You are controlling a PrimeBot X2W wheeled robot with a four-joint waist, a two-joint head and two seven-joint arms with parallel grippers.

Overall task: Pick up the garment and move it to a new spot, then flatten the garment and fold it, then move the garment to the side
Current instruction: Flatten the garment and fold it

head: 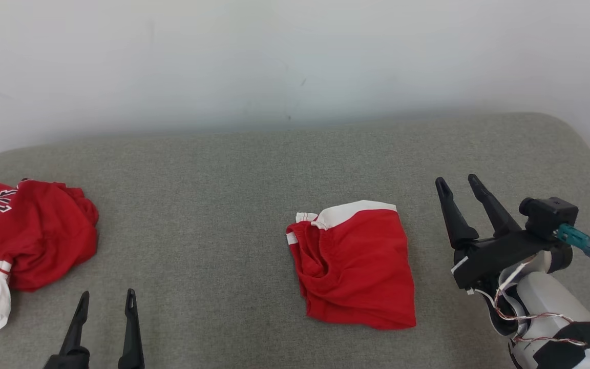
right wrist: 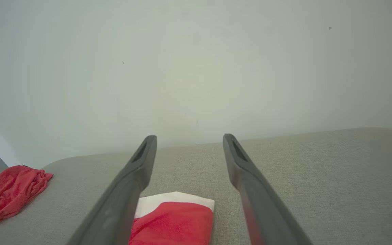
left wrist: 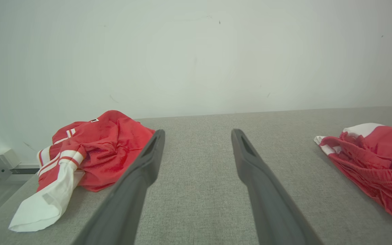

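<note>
The garment (head: pixel 356 266) is red with a white band and lies folded into a compact bundle right of centre on the grey padded surface (head: pixel 213 195). My right gripper (head: pixel 457 180) hovers just to its right, open and empty, fingers pointing toward the wall. In the right wrist view the garment (right wrist: pixel 172 221) shows below and between the spread fingers of the right gripper (right wrist: pixel 190 136). My left gripper (head: pixel 108 293) is open and empty near the front edge at the lower left. In the left wrist view the left gripper (left wrist: pixel 198 132) points at bare surface, with the garment (left wrist: pixel 373 160) far right.
A second red and white garment (head: pixel 23 230) lies crumpled at the far left edge, also seen as a heap (left wrist: pixel 94 149) left of my left fingers. A pale wall (head: pixel 295 61) runs behind the surface. Bare grey surface lies between the two garments.
</note>
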